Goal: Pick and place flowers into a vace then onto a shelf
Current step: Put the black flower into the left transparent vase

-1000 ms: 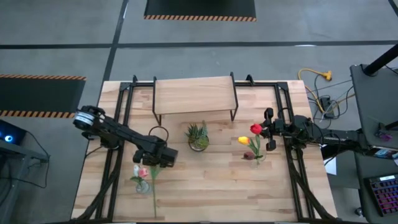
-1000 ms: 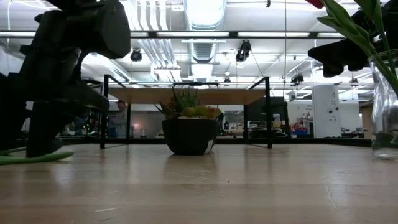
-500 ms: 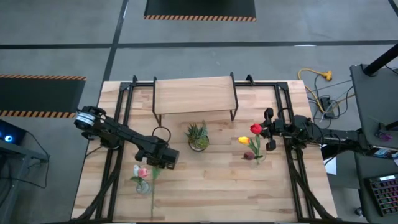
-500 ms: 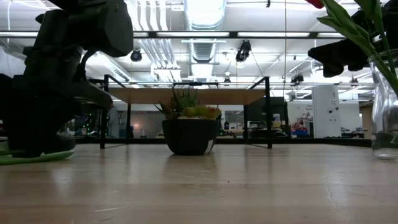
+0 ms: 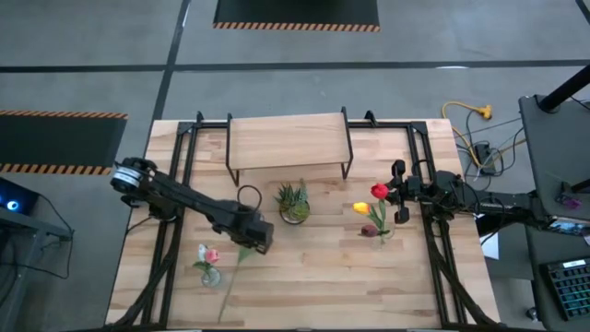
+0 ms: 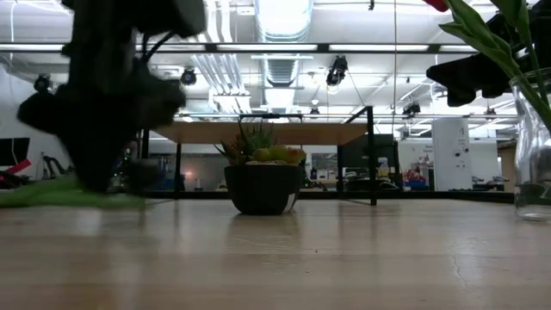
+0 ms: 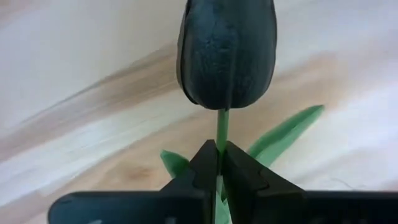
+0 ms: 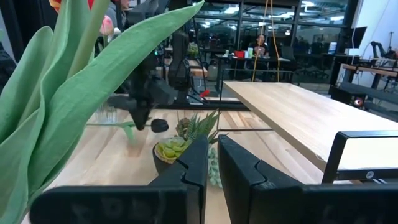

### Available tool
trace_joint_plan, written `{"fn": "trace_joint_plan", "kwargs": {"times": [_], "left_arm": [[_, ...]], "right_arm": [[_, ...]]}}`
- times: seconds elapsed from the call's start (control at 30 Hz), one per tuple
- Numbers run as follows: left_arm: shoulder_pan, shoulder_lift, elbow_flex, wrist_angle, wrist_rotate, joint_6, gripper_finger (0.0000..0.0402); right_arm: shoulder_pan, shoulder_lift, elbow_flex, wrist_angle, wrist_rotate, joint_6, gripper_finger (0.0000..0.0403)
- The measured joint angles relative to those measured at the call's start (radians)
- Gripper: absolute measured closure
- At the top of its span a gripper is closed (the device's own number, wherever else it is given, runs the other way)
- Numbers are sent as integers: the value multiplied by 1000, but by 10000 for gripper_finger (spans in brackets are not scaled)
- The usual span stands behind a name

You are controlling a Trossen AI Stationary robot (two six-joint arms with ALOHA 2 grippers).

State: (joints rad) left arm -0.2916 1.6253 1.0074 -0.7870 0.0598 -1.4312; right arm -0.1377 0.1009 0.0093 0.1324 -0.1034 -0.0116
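My left gripper [image 5: 256,240] is shut on a black tulip [image 7: 227,53] left of the table's middle. Its head sticks out past the fingertips, and its long green stem [image 5: 232,286] trails toward the near edge. Pink and white tulips [image 5: 207,256] stand in a glass vase on the table to the left. A glass vase [image 5: 376,229] holding red [image 5: 379,191] and yellow [image 5: 361,208] tulips stands at the right. My right gripper [image 5: 395,193] is shut and empty beside the red head. The light-wood shelf [image 5: 286,138] stands at the far side. My left gripper pinches the black tulip's thin stem [image 7: 221,134] between its two fingertips, just below the head. The fingers point almost straight down. The head is held off the wood; the stem's lower end [image 5: 223,315] slants away toward the near edge.
A small spiky potted plant [image 5: 293,203] stands at the table's middle, between both grippers and in front of the shelf; it also shows in the low view [image 6: 263,176]. Black metal frames run along the table's left and right sides.
My left gripper has gone toward the table's right edge and a little toward the near edge, carrying the black tulip's head end with it. The stem has swung from straight to slanting; its lower end stays near the same spot.
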Motion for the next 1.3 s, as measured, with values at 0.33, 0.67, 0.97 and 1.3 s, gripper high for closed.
{"fn": "trace_joint_plan", "kwargs": {"times": [0.33, 0.67, 0.97, 1.3], "left_arm": [[-16, -36, 289, 1, -95, 410, 401], [-166, -42, 707, 2, -152, 897, 401], [-425, -43, 942, -166, -475, 1048, 401], [-661, -46, 994, -302, -757, 966, 401]], "right_arm": [[0, 0, 0, 2, -1, 4, 374], [0, 0, 0, 1, 0, 4, 374], [0, 0, 0, 5, 0, 39, 374], [0, 0, 0, 4, 0, 64, 374]]}}
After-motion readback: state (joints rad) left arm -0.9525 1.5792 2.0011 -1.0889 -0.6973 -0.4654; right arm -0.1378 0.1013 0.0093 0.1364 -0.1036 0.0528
